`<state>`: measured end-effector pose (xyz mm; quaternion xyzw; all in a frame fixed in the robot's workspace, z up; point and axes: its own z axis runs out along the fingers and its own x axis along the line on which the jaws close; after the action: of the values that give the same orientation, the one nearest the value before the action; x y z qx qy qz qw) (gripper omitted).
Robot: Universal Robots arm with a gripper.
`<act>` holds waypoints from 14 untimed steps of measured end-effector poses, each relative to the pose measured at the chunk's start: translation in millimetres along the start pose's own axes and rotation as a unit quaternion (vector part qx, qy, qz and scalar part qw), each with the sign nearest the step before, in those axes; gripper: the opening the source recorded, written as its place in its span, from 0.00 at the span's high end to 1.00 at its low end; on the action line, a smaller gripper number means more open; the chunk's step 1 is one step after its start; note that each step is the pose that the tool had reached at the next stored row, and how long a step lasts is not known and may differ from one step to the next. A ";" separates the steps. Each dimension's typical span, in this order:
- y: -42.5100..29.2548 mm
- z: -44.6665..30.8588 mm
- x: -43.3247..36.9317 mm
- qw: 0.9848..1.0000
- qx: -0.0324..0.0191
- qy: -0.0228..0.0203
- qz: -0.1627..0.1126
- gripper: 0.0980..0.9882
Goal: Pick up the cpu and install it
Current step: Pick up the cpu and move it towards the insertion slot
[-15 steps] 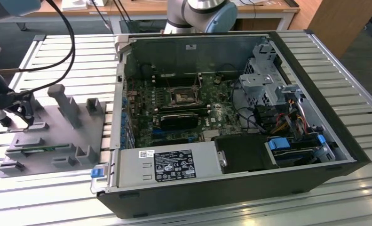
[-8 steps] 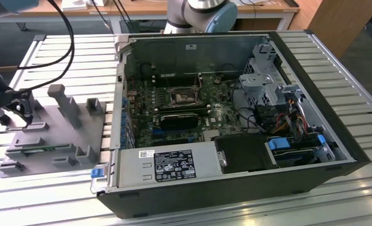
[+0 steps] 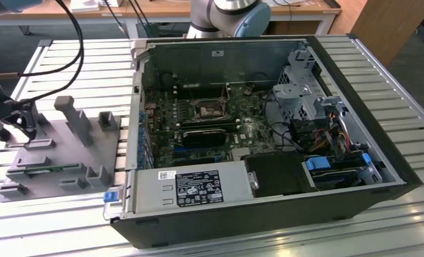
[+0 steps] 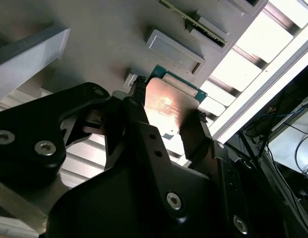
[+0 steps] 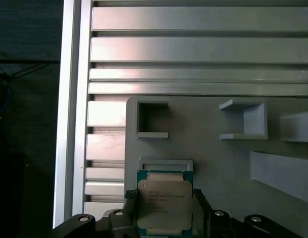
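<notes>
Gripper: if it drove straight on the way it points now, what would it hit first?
Most likely the grey holder, which lies just behind the cpu held in the gripper in both wrist views.

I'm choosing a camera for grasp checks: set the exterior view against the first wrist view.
Exterior view: the open computer case with its motherboard, and part of the arm beyond it. First wrist view: the cpu, metal top up, clamped on two sides. Both: the tool, the grey holder block and the slatted table.
</notes>
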<state>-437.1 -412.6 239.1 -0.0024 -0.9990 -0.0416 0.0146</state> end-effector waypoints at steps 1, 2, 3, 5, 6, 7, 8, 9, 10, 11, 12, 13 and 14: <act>0.1 -0.6 0.0 1.000 0.000 0.000 0.000 0.52; 0.1 -1.4 0.0 1.000 0.000 0.000 0.000 0.52; 0.2 -2.1 0.0 1.000 0.000 0.000 0.000 0.52; 0.3 -3.3 0.0 1.000 0.000 0.000 0.000 0.52; 0.4 -3.9 0.0 1.000 0.000 0.000 0.000 0.52; 0.5 -4.5 0.1 1.000 0.000 0.000 0.000 0.52; 0.6 -4.8 0.0 1.000 0.000 0.000 0.000 0.52; 0.7 -5.2 0.1 1.000 0.000 0.000 0.000 0.52; 0.8 -5.7 0.2 1.000 0.000 0.000 0.000 0.52; 0.9 -6.1 0.2 1.000 0.000 0.000 0.000 0.52; 1.1 -6.6 0.2 1.000 0.000 0.000 0.000 0.52; 1.3 -7.0 0.3 1.000 0.000 0.000 0.000 0.52; 1.4 -7.6 0.3 1.000 0.000 0.000 0.000 0.52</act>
<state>-437.1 -411.9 246.8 -0.0023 -0.9990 -0.0420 0.0144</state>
